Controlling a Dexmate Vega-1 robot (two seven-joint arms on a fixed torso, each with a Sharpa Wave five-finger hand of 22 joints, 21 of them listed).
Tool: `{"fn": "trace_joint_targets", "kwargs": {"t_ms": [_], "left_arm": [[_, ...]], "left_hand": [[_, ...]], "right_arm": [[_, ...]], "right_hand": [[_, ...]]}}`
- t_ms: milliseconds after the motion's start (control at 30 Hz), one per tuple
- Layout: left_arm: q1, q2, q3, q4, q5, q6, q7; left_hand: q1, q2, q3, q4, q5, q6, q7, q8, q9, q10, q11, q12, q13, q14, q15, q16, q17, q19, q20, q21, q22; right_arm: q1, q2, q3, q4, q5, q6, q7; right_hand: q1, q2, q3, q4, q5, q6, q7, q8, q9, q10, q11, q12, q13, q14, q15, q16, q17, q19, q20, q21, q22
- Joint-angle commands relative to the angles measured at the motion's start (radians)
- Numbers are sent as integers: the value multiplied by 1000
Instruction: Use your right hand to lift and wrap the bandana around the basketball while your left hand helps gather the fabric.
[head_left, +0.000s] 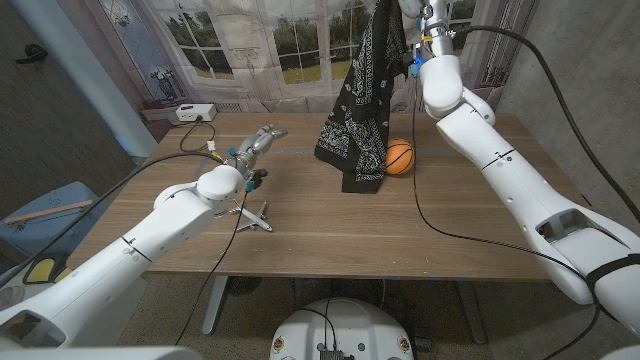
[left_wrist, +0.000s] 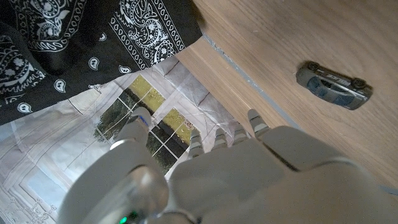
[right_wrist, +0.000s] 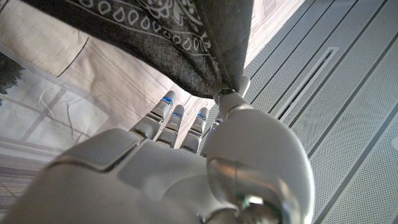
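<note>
A lab-like test room: wooden table (head_left: 330, 230), printed window backdrop (head_left: 250, 40), trailing cables (head_left: 185, 135).

No words, labels, brands or numbers can be read anywhere; the bandana (head_left: 358, 110) bears only a white paisley pattern, not lettering.
</note>
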Motion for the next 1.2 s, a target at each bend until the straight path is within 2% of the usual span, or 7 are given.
{"fn": "trace_joint_targets", "kwargs": {"t_ms": [33,267,367,533,933,1133,1200], "left_arm": [[-93,-40,68,104,41,-30,-83],[-171,-59,122,160,84,-21,-136],[-197,-60,145,168,113,-24,-156],[-227,-57,171,180,137,-43,-213],[-257,-27,194,190,128,-48,-355],[-240,-52,161,304,24,-247,-502],[-227,-63,149,332,-5,-308,-532]], "left_hand": [[19,-2,0,-6,1,12,2,7,1,5,5,10,6,-4,11,8,1,-38,9,-1,4],[56,5,8,-6,1,71,-11,26,3,18,5,17,6,11,15,12,1,-29,9,-3,4],[107,16,20,-8,0,167,-44,61,11,35,2,24,6,19,19,11,0,-15,9,-6,4],[201,11,28,-12,-3,335,-31,137,33,89,-16,43,6,68,19,19,-1,20,9,-6,3],[231,10,24,-5,-4,350,-3,142,34,128,-25,54,3,79,15,16,-3,34,10,-7,3],[149,-60,-54,38,4,426,0,146,21,154,-44,58,1,80,1,14,2,34,12,-18,4],[70,-62,-93,84,12,411,10,118,12,147,-43,51,0,73,-3,14,8,19,11,-28,7]], "right_arm": [[-77,-134,147,-273,205,-115,200],[-123,-157,192,-365,222,-97,169],[-125,-141,174,-408,137,-132,79],[-114,-85,139,-450,32,-194,-35],[-91,0,161,-443,59,-181,-71],[-79,11,170,-450,35,-236,-110],[-80,16,176,-451,39,-254,-118]], "right_hand": [[3,7,-40,34,10,0,12,8,0,-3,13,-3,4,-5,-102,1,6,-2,0,1,3],[4,11,-44,36,13,-1,17,13,3,-4,19,-3,5,-11,-98,-1,8,-5,5,1,3],[4,11,-45,36,14,-1,17,14,3,-3,19,-2,5,-11,-97,-2,8,-6,6,1,3],[3,10,-47,37,16,0,20,18,4,1,15,-1,5,-14,-98,-5,8,-11,7,0,3],[3,11,-47,40,23,1,24,24,3,14,17,4,6,-1,-105,-5,7,0,-3,6,3],[4,12,-48,41,27,2,24,26,0,14,17,3,6,1,-107,-7,8,0,-4,6,3],[5,12,-48,40,28,4,24,27,-1,15,22,3,7,2,-107,-7,8,1,-3,7,3]]}}
